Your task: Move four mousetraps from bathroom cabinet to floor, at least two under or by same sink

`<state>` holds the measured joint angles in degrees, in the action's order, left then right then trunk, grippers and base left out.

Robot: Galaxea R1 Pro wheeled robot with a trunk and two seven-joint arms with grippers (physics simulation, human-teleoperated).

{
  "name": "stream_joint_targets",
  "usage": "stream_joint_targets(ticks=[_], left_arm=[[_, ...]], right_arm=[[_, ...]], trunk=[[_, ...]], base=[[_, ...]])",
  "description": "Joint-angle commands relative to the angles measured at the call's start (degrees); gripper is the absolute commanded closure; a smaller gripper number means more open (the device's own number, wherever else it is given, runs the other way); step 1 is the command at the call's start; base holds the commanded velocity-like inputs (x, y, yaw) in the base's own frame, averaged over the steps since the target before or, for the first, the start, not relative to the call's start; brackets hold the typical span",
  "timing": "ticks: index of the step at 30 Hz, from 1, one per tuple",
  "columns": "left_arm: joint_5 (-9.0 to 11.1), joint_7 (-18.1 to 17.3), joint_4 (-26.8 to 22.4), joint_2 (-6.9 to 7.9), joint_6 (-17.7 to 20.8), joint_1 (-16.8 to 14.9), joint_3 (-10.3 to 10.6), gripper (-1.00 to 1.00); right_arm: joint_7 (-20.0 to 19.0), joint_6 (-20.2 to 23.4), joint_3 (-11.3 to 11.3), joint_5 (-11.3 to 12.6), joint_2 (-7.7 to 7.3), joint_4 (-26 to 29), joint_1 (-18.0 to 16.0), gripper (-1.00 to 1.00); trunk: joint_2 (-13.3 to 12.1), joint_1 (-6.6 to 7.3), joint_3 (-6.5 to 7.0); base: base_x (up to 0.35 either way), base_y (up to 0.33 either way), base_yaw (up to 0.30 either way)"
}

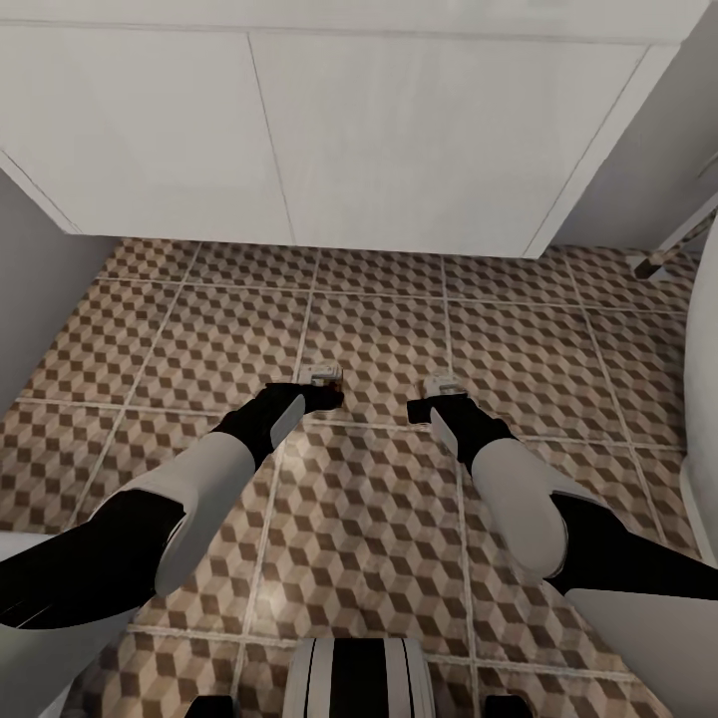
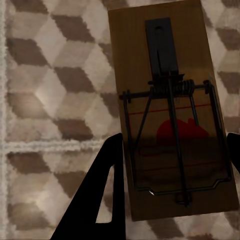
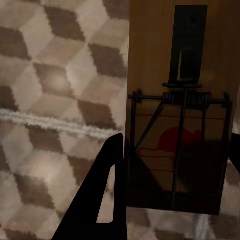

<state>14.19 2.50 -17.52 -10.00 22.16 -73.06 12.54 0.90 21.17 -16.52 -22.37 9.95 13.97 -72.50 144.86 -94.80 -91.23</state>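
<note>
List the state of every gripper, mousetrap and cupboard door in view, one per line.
Left gripper: shut on a mousetrap, held above the bathroom floor.
Right gripper: shut on a second mousetrap, also above the tiles.
White cupboard doors: closed.

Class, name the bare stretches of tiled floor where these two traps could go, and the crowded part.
Free: tiles between the grippers and the white cupboard base, from the grey wall across. Crowded: beside the left gripper and right gripper, each gripping a mousetrap.
</note>
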Motion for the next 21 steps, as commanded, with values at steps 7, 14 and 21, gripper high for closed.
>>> stream_joint_targets(ticks=[7, 14, 21], left_arm=[[0.4, 0.3, -0.1, 0.0, 0.2, 0.0, 0.2, 1.0], [0.4, 0.3, -0.1, 0.0, 0.2, 0.0, 0.2, 1.0], [0.4, 0.3, -0.1, 0.0, 0.2, 0.0, 0.2, 1.0]], right_arm=[[0.0, 0.1, -0.3, -0.2, 0.04, 0.1, 0.0, 1.0], [0.0, -1.4, -0.4, -0.2, 0.04, 0.1, 0.0, 1.0], [0.0, -2.5, -0.4, -0.2, 0.04, 0.1, 0.0, 1.0]], trunk=[[0.0, -0.02, -0.03], [0.0, -0.02, -0.03], [0.0, -0.02, -0.03]], base=[[0.304, 0.0, 0.0], [0.192, 0.0, 0.0], [0.027, 0.0, 0.0]])
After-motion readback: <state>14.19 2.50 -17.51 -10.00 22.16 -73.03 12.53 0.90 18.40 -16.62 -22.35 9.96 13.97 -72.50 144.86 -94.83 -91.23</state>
